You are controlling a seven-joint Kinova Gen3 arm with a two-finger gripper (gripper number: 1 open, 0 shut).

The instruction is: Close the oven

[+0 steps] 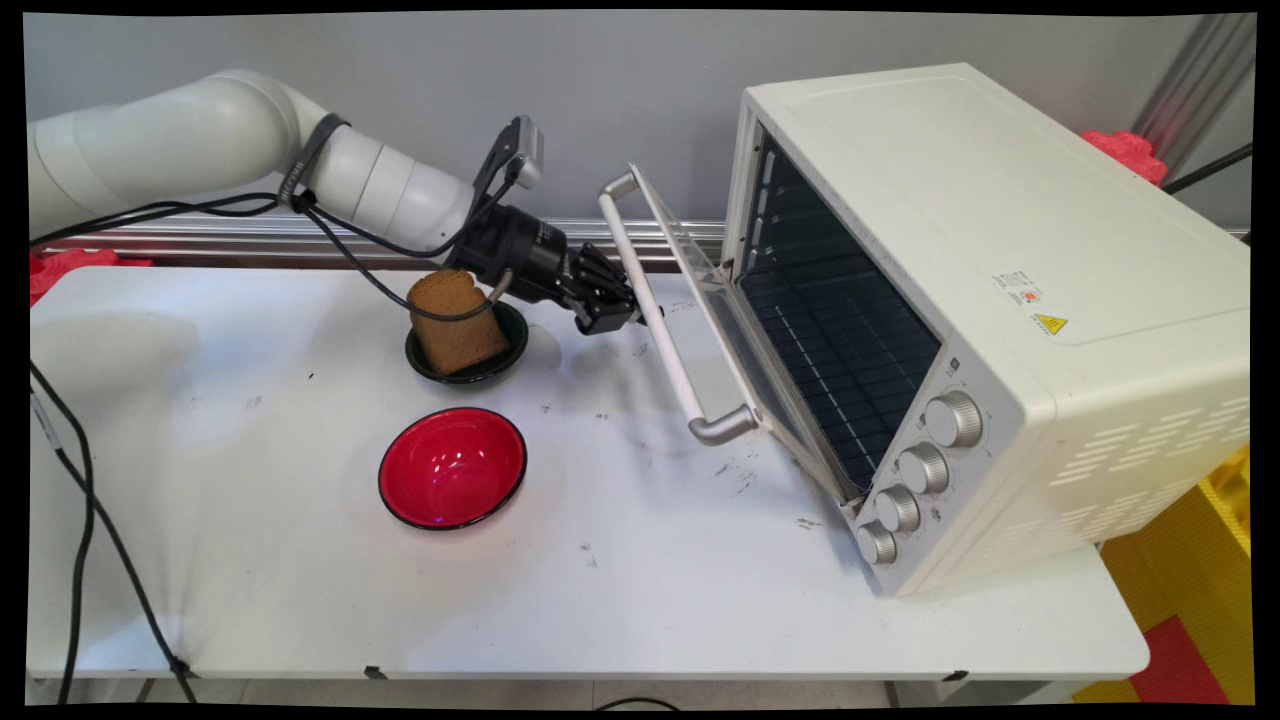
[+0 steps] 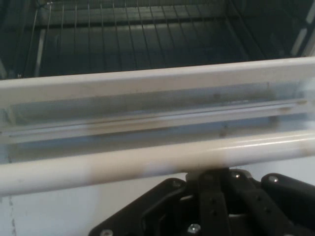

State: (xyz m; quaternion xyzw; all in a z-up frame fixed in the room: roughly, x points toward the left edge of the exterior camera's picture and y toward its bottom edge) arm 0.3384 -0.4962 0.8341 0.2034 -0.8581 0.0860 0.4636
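Gripper (image 1: 612, 318) sits right up against the oven door handle (image 1: 650, 315); whether it's clamped I cannot tell. The toaster oven (image 1: 1000, 300) door (image 1: 745, 370) hangs partway open ahead, while to the left of it sit the bread (image 1: 455, 320) in its dark bowl (image 1: 512, 350) and, nearer the camera, a red bowl (image 1: 452, 467)
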